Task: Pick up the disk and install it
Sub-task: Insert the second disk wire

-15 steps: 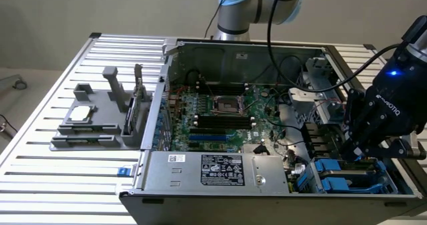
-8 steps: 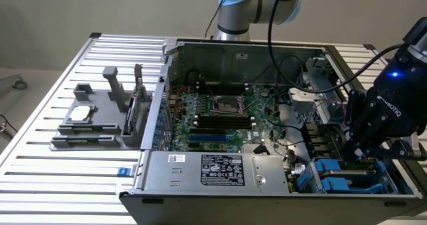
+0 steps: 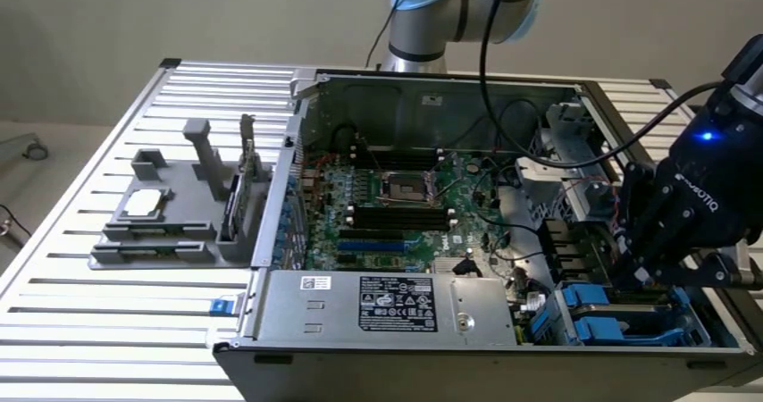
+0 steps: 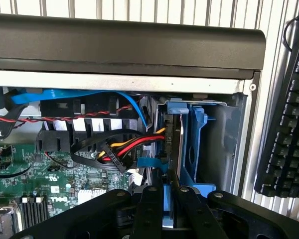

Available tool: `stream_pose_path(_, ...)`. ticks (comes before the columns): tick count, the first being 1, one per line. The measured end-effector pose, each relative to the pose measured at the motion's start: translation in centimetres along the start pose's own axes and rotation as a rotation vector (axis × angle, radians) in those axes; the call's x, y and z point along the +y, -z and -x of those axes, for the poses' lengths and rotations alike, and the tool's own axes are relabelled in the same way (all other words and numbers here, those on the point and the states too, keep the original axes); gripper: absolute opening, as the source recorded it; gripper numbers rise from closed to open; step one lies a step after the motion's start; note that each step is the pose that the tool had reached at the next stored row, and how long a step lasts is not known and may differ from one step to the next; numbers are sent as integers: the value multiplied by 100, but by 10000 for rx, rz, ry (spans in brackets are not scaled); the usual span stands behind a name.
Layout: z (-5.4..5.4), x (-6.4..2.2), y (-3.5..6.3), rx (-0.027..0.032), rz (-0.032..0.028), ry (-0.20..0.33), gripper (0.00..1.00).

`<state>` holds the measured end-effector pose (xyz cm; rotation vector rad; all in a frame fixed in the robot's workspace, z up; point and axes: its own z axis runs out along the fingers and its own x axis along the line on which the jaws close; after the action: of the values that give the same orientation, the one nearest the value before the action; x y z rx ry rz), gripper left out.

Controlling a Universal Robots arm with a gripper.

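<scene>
Your claw (image 4: pixel 163 199) sits nearly closed over the blue drive bay (image 3: pixel 626 317). It seems to pinch the disk (image 4: pixel 170 149), standing on edge in the computer case (image 3: pixel 394 305).

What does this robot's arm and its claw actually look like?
The arm is a silver-grey tube with light blue caps at its joints, and a black cable runs down from it. The gripper is a chunky matt black block with white lettering, a small blue light above it, and black linked fingers.

Slatted table (image 3: pixel 96 330): PC case (image 3: pixel 394 313), grey fixture (image 3: pixel 167 223)
</scene>
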<state>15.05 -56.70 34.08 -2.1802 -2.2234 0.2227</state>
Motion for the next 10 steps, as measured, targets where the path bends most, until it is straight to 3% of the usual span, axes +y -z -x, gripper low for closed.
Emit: stream_pose_path(10, 4, 10, -14, 4, -1, -12, 16)
